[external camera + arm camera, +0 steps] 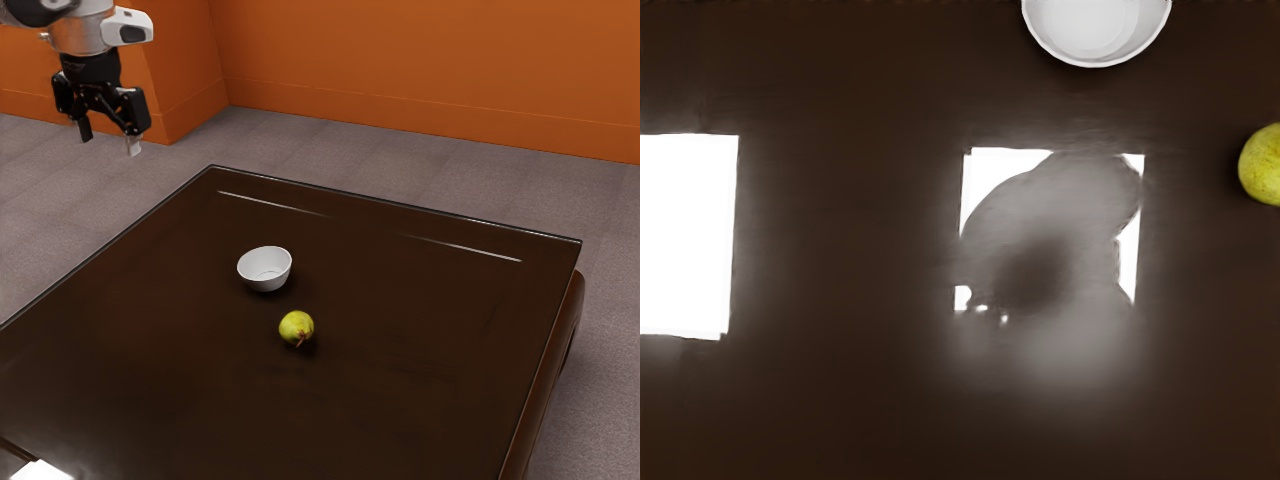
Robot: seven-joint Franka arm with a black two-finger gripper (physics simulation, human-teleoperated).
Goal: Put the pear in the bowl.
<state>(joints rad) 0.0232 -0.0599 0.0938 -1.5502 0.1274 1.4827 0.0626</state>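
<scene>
My gripper [109, 138] hangs high at the exterior view's upper left, its two fingers apart with nothing between them, so it is open. A yellow-green pear [296, 327] lies on the dark table, its stem toward the camera side. Close by, a white bowl [265, 271] stands upright, apart from the pear, and its visible inside holds nothing. In the wrist view, part of the bowl [1090, 40] and part of the pear [1262, 168] are cut off by the picture's edges.
The dark, glossy table [180, 370] carries bright light reflections [685, 235]. Its raised edge runs between the gripper and the bowl in the exterior view. An orange wall [430, 60] stands beyond the grey floor [330, 140].
</scene>
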